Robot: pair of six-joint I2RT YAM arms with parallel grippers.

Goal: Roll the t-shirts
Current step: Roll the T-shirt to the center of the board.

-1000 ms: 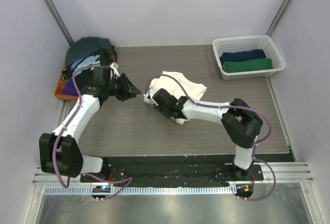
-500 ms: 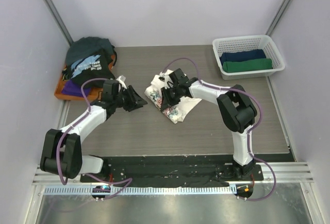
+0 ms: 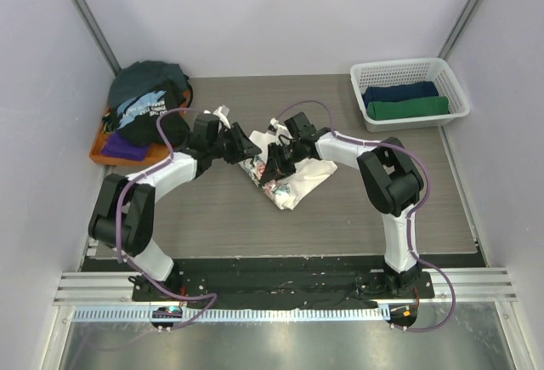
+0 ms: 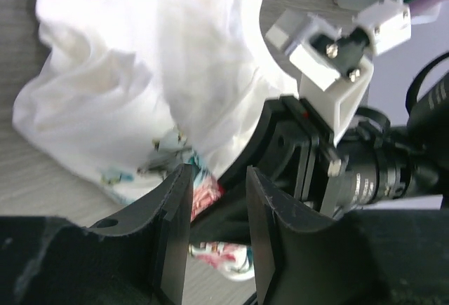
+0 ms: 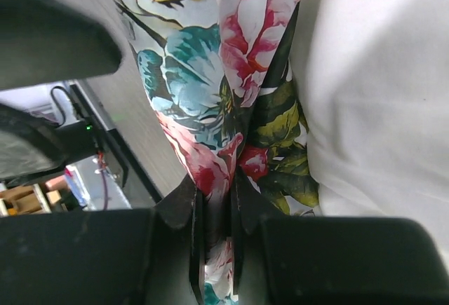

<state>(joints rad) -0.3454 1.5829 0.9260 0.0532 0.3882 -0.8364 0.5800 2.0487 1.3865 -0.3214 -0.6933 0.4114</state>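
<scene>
The cream-white soft cloth t-shirt w/ red floral print [image 3: 297,179] lies crumpled in bunched folds mid grey wood-grain desk [image 3: 357,208]. Right pincer [image 5: 212,187] is clenched on a thin ridge of printed cloth. Left pincer [image 4: 219,177] is released, fingers spread, pink print edge showing btwn them. Vs 0.5 s ago: left pincer was apart from the shirt, now at its left edge; the shirt looks more gathered.

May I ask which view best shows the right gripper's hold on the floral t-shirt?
Right wrist: the right gripper pinches the floral t-shirt close up. Top external shows it small; left wrist, mostly white cloth.
</scene>
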